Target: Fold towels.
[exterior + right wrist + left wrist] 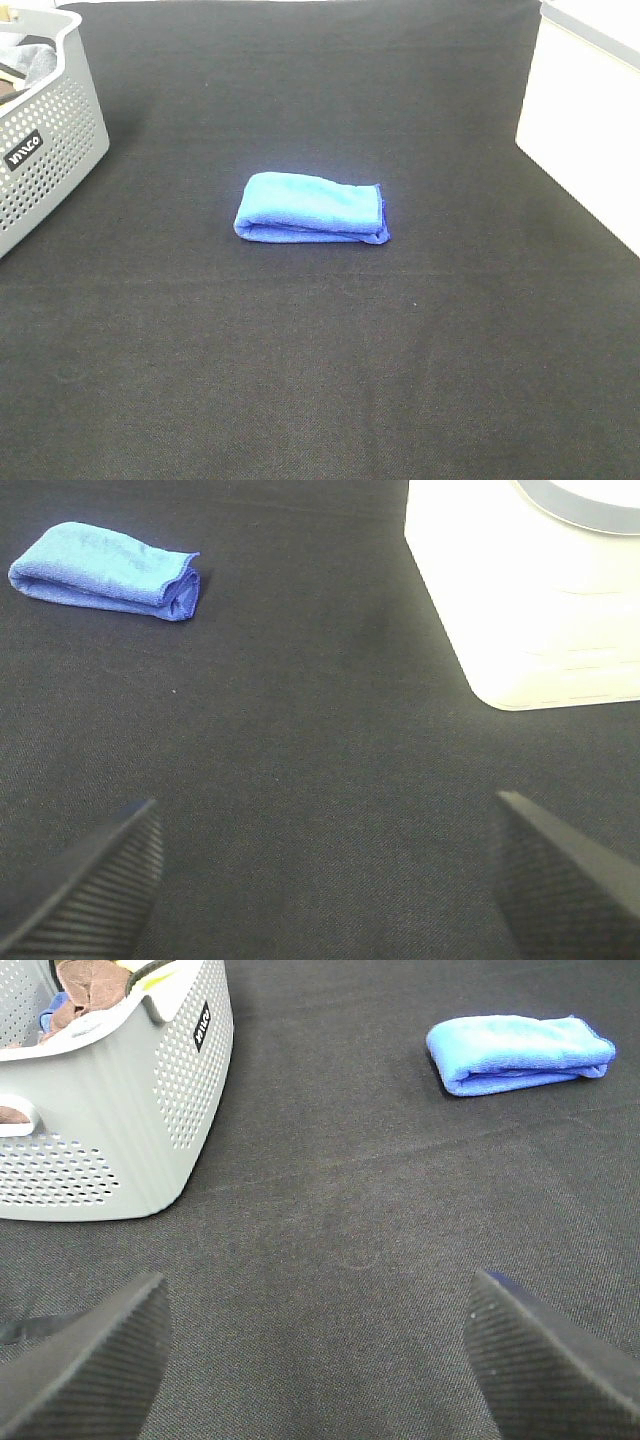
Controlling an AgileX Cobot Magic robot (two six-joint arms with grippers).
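A flat table covered in black woven fabric carries a folded royal-blue microfibre towel near centre, a grey perforated plastic basket at far left, and a white box at far right.

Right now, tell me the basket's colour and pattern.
The basket is grey, perforated with small holes; left wrist view shows it best.

Folded towel mid-cloth, open all round; grey basket far-left, white box far-right, possibly bin.

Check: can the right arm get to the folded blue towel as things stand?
Probably yes. Right gripper is open and empty, with only bare black mat between it and the towel; the white bin sits off to the other side.
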